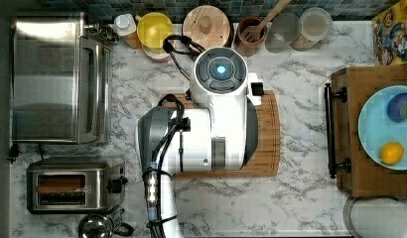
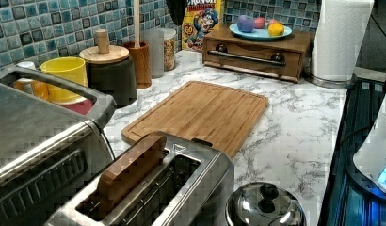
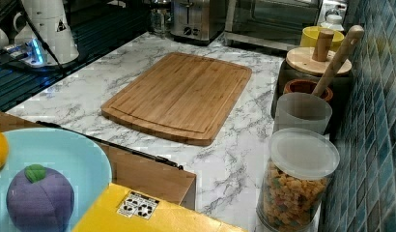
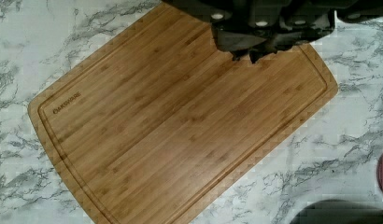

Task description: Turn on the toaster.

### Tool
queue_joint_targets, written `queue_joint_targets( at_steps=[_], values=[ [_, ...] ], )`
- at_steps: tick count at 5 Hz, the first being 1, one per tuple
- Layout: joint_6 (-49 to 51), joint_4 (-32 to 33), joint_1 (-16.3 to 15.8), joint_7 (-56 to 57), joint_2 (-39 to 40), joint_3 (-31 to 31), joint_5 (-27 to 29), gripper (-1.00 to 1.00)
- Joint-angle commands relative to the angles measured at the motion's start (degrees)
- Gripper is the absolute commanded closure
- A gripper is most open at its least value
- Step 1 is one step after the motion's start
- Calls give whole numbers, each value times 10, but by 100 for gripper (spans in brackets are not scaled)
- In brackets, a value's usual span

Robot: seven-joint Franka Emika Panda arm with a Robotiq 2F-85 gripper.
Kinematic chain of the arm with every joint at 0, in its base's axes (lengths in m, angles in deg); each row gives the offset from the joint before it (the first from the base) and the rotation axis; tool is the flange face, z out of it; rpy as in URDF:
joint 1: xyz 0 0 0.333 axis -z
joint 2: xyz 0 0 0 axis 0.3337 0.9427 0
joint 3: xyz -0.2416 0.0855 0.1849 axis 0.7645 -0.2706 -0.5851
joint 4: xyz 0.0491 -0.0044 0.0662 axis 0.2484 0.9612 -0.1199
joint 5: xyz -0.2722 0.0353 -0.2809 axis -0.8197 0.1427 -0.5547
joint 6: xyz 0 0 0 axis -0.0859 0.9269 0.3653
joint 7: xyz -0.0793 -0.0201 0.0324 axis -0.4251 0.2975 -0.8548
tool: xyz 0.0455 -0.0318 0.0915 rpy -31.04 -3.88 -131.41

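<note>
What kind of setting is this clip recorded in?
Most likely a kitchen counter, possibly a mock-up: a marble-look worktop against a tiled backsplash, with a toaster, a toaster oven and a bamboo cutting board.

The bamboo cutting board [image 4: 180, 126] carries the brand "OAKSWARE" burned into one corner inside its groove, as the wrist view shows. The yellow cereal box [image 2: 203, 21], standing against the tiles in the left view, bears red letters that read "CRUNCH" along its upper part above a cartoon captain. A small black-and-white sticker [image 3: 138, 205] sits on the yellow box in the right view; its print cannot be read.
</note>
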State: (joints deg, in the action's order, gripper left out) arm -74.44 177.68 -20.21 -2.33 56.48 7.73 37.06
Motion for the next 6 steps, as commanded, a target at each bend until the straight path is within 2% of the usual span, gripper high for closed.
queue_joint_targets(
  at_steps=[1, 4, 5, 6],
  values=[
    [-46, 63, -13, 36, -44, -14, 8, 100],
    [-112, 161, -53, 137, -101, -62, 75, 100],
    [-133, 194, -62, 155, -120, -88, 83, 100],
    [-129, 198, -76, 161, -101, -108, 83, 100]
  ],
)
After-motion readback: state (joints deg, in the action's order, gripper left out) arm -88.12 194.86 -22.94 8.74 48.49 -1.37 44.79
